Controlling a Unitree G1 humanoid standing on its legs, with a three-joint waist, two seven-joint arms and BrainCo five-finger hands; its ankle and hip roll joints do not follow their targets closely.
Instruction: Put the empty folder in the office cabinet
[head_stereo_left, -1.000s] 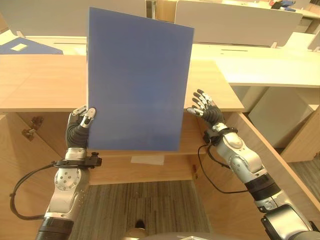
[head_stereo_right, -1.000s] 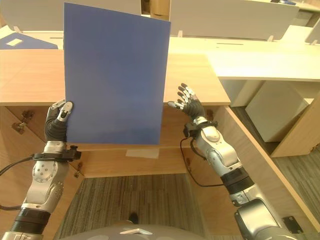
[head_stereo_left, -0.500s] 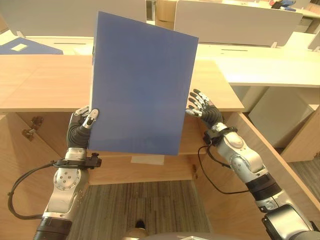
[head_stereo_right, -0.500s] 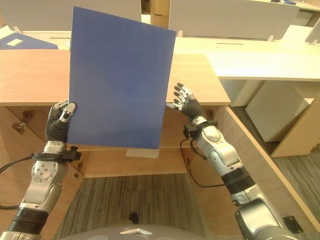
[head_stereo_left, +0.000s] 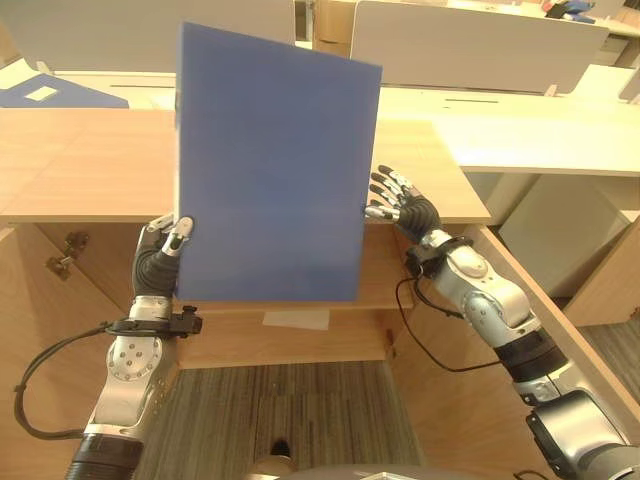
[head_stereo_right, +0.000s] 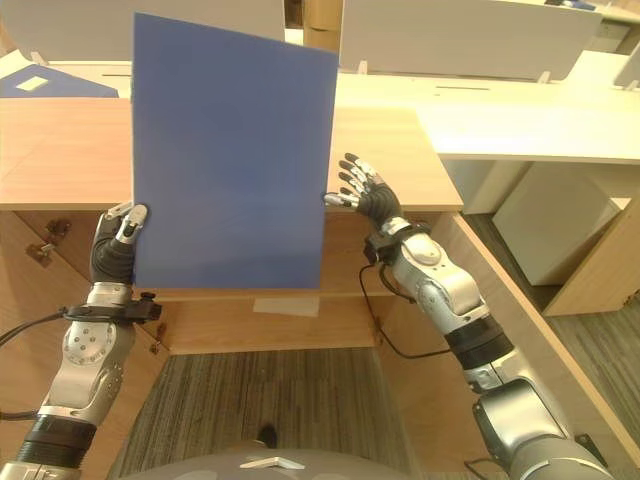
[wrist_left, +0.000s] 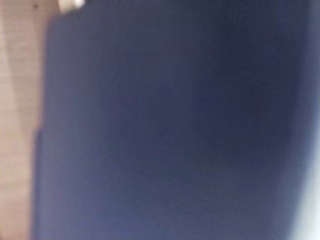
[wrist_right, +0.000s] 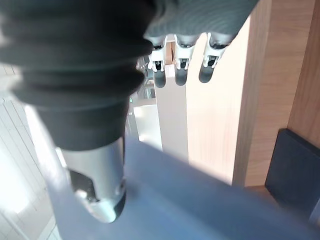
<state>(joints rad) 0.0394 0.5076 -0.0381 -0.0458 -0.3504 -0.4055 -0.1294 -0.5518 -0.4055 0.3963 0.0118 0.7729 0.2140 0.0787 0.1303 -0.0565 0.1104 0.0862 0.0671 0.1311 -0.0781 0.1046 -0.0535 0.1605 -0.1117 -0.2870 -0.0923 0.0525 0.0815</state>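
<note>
the folder (head_stereo_left: 272, 170) stands upright in the air in front of the cabinet (head_stereo_left: 70, 165), its long axis running up and down, its flat blue face turned to the camera. its lower edge hangs level with the dark opening under the cabinet's top board, just above the shelf (head_stereo_left: 300, 305) inside, and its upper half rises well over that board. it is carried by nothing but the hands.

the left hand (head_stereo_left: 162, 255) has the folder's lower left corner, thumb lying on the front face and the rest of the fingers behind the sheet, so it reads as a pinch on that corner. in the left wrist view the folder's blue face (wrist_left: 170, 130) lies right against the lens.

the right hand (head_stereo_right: 362, 195) is at the folder's right edge, about halfway up, with fingers spread and straight. one fingertip looks to be touching the edge or just beside it; i cannot tell which. in the right wrist view the thumb (wrist_right: 102, 195) lies close by the blue sheet, the other fingers held off it.

the opening lies beyond and below the folder. my guess is that, standing tall, the folder will not pass under the top board. it would need tipping so its long axis points into the opening, the left hand carrying it and the right steadying the free edge.
</note>
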